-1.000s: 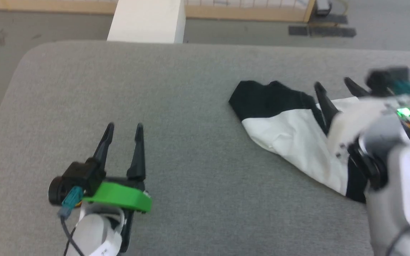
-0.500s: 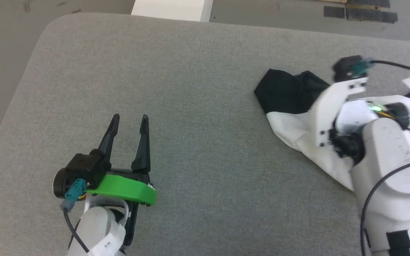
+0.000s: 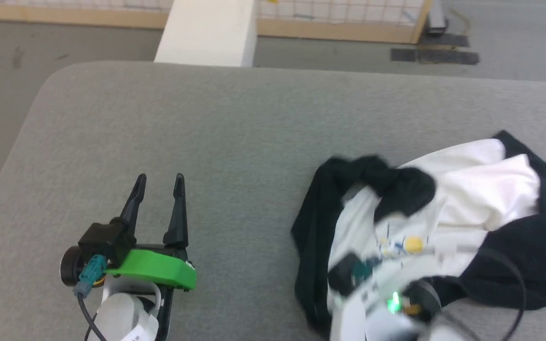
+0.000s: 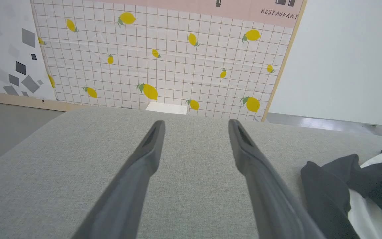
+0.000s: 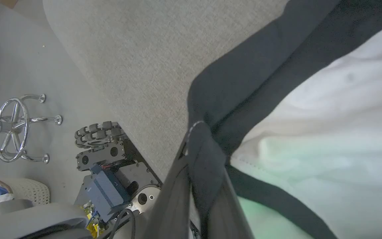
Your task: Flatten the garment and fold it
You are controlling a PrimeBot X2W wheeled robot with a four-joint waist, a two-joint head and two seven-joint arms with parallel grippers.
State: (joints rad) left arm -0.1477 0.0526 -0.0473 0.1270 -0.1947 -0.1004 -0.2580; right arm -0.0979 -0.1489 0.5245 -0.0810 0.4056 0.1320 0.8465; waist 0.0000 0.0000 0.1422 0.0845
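**Right claw (image 5: 201, 146) pinches shirt (image 3: 467, 189), left claw (image 3: 160, 176) spread**

The grey table (image 3: 254, 142) lies under both claws. The shirt, white with black sleeves, sits bunched on it, to the right of the left claw and apart from it. That claw's fingers stand spread, nothing between them. The right claw is pressed together on a fold of black cloth.

Bright, even light; motion blur smears the garment (image 3: 467, 189) in the head view.
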